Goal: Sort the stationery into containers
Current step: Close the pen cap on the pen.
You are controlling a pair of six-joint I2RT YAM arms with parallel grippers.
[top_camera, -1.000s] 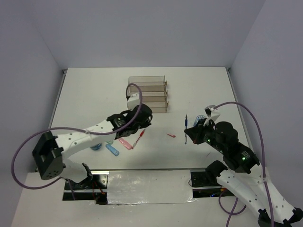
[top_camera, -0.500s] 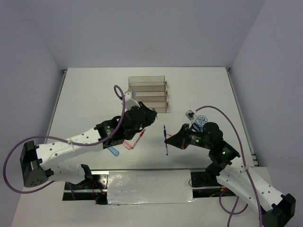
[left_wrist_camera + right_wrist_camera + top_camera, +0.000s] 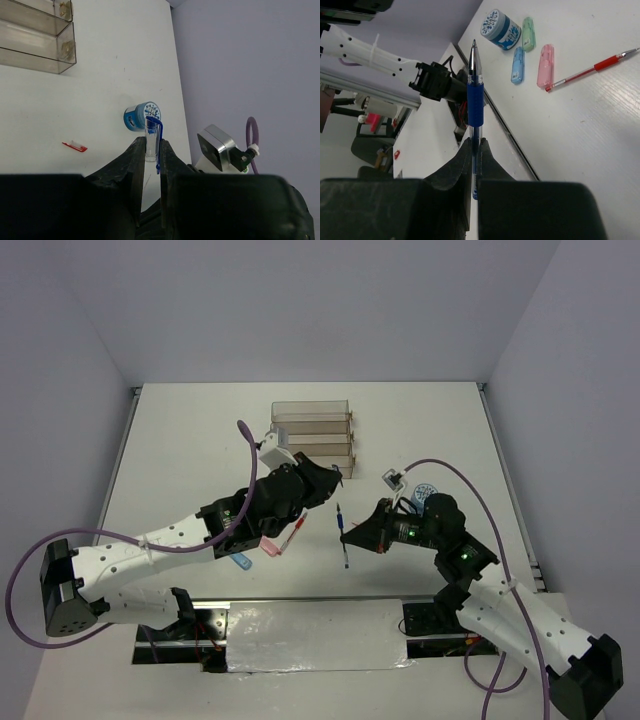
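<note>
blue plastic sits in both grips. the right gripper is pressed together on a blue pen, which stands straight up out of the fingers, tip at the top of the right wrist view. from above, this pen lies in the lower middle of the frame, between the two arms.

the left gripper pinches a clear cap with a blue clip, upright at the centre of the left wrist view. above it in that frame a blue patterned roll rests on the white table, with a small red cap to the left. the containers fill the upper left corner.

in the top view the containers stand at upper centre, the left gripper just below their lower right corner.

in the upper right of the right wrist view lie a second roll, a green capsule, a blue capsule, a pink capsule and a red pen, whose back end is at the pink one's lower end.
</note>
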